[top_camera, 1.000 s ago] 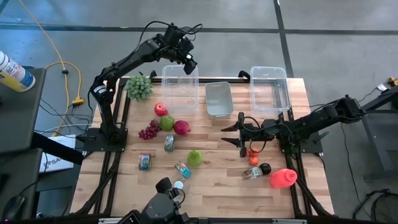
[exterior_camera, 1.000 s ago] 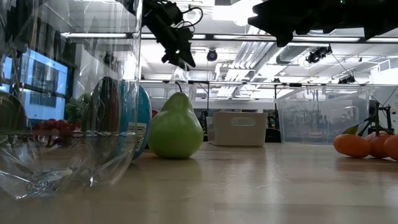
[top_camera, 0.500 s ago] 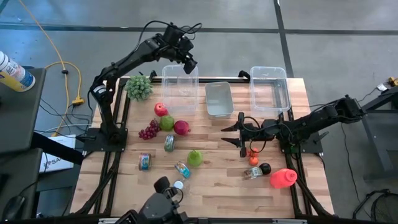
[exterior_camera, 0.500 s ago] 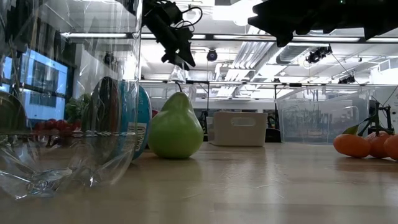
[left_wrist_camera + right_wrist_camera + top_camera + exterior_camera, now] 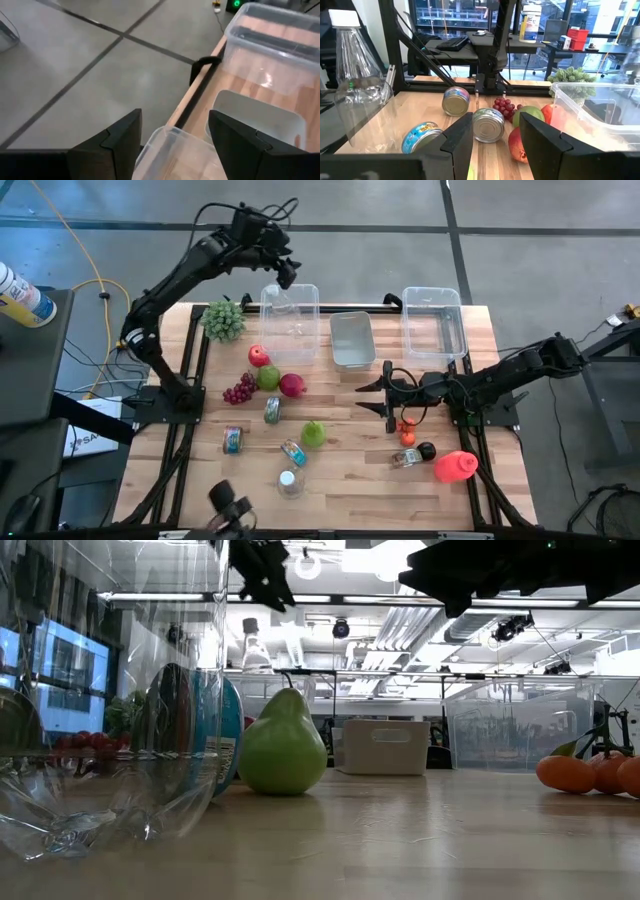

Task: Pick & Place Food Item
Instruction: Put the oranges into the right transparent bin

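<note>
Wooden table's cluttered with fruit and cans. Left gripper (image 5: 286, 272) hangs open and empty above the back-left clear bin (image 5: 290, 320); right gripper (image 5: 387, 397) idles open mid-table. Pear (image 5: 314, 433) sits front-centre, firm and smooth I'd guess, so grab the fat belly.

Left arm raised high, reaching past table's far edge; left gripper (image 5: 287, 272) empty, fingers (image 5: 120, 142) spread apart. Right arm stretched level well above table toward centre; right gripper (image 5: 385, 390) empty, fingers (image 5: 462, 135) parted.
</note>
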### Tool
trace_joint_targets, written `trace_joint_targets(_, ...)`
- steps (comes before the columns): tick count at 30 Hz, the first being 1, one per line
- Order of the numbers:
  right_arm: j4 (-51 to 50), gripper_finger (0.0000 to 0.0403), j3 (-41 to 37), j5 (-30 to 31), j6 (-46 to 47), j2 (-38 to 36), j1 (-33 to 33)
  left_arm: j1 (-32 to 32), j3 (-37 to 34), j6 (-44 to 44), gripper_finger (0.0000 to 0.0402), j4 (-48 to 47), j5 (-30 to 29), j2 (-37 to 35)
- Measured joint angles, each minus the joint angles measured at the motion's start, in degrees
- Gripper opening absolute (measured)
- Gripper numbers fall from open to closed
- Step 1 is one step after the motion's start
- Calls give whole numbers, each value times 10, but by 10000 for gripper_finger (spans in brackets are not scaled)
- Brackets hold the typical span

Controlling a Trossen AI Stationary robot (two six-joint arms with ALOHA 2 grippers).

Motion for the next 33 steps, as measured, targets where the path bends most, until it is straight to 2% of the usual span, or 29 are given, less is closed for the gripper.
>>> trace_joint_targets(6, 22, 151, 0, -27, 0, -15, 21, -6, 0, -8, 221, -67, 0, -55)
trace_joint_targets(11, 20, 151, 0, -25, -5, -32, 51, -17, 0, -19, 221, -96, 3, -94)
trace_joint_targets(16, -1, 151, 24, -9, -55, -34, 92, -49, 0, -34, 221, -120, 5, -127)
trace_joint_targets(21, -177, 150, 118, 77, -75, -34, 136, -101, 0, -48, 221, -138, 5, -155)
trace_joint_targets(24, -301, 146, 186, 122, -28, -34, 155, -139, 0, -59, 221, -151, 5, -171)
trace_joint_targets(28, -424, 141, 240, 125, 79, -34, 169, -199, 0, -76, 221, -180, 5, -192)
trace_joint_targets(33, -519, 134, 255, 123, 172, -34, 191, -275, 0, -111, 221, -231, -13, -209)
